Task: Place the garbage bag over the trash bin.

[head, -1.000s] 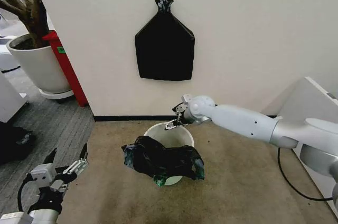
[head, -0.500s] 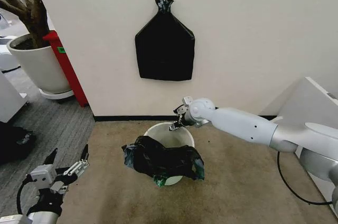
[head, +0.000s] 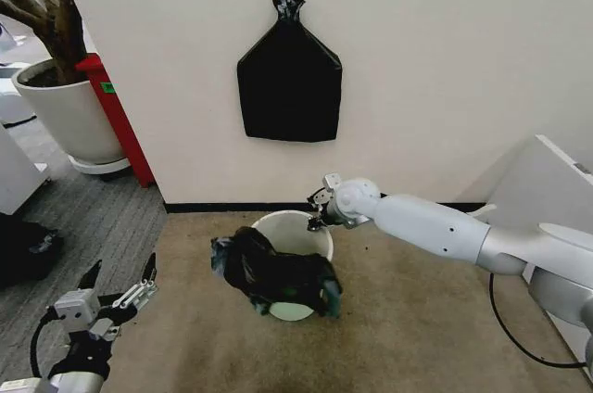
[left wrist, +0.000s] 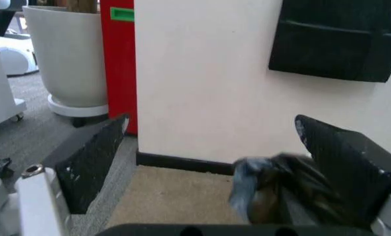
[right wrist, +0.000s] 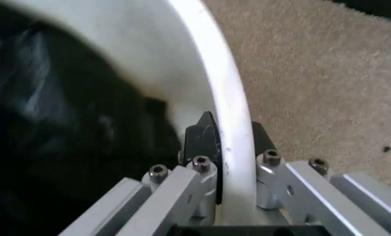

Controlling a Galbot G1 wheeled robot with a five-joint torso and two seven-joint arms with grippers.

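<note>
the garbage bag (head: 274,274) lies in a crumpled heap across the near half of the trash bin (head: 298,232), some of it sagging inside and some hanging over the front rim, not spread round the opening at all. the bin stands on the tan carpet (head: 417,319) close to the cream wall (head: 445,69), and it now looks tipped toward me, its mouth turned up to the head camera. a second ago it sat flatter and a touch farther right, with the bag spread wider over its front; now the bag has bunched up tighter and slid left along with the bin. i read that as my right gripper (head: 318,212) pulling the far rim: in the right wrist view its fingers (right wrist: 202,140) are clenched on the white rim (right wrist: 222,113), one pad inside and one outside. it has crept right and slightly down from where it was. so the bin is being steadied or tilted, and the bag is not yet over it; most of the job is left.

my left gripper (head: 119,286) waits low at my left side, well apart from the bin, fingers spread wide with nothing between them, much as before. on the wall above hangs the black knotted bundle (head: 289,78), untouched.
</note>
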